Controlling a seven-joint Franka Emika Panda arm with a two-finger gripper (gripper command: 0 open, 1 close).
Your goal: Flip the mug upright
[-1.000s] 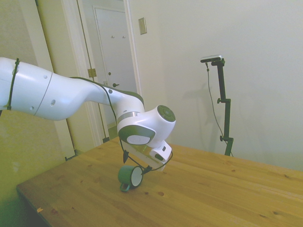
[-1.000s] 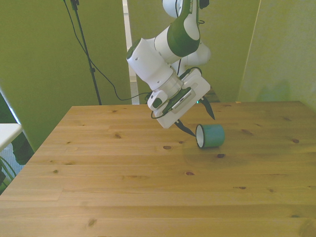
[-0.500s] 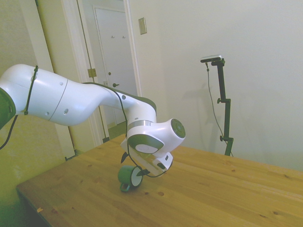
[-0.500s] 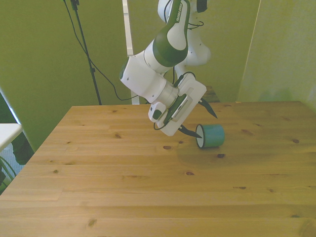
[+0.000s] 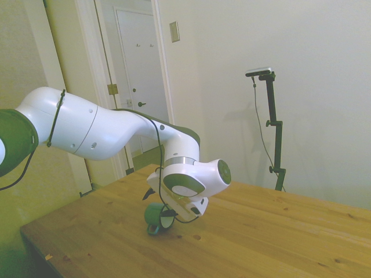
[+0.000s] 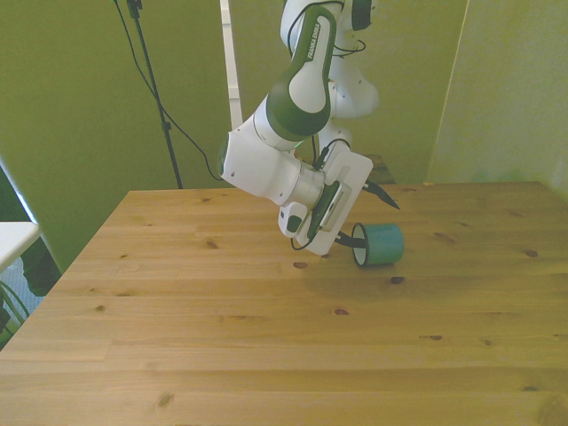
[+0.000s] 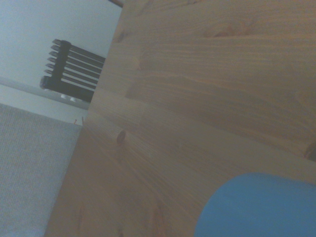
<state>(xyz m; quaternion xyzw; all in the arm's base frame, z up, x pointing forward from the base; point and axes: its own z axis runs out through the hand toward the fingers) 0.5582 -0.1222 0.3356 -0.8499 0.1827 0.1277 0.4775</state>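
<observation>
Mug (image 6: 380,245) lying on its side on the surface (image 6: 266,355), white mouth turned toward the front view's left, handle touching the wood in the side view. Pincer (image 6: 366,216) spread wide, released, one finger above the mug, the other low beside its rim, gripping nothing.

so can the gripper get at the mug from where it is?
Probably yes. The mug lies on its side on the table, nothing around it, and the open gripper straddles its mouth end.
</observation>
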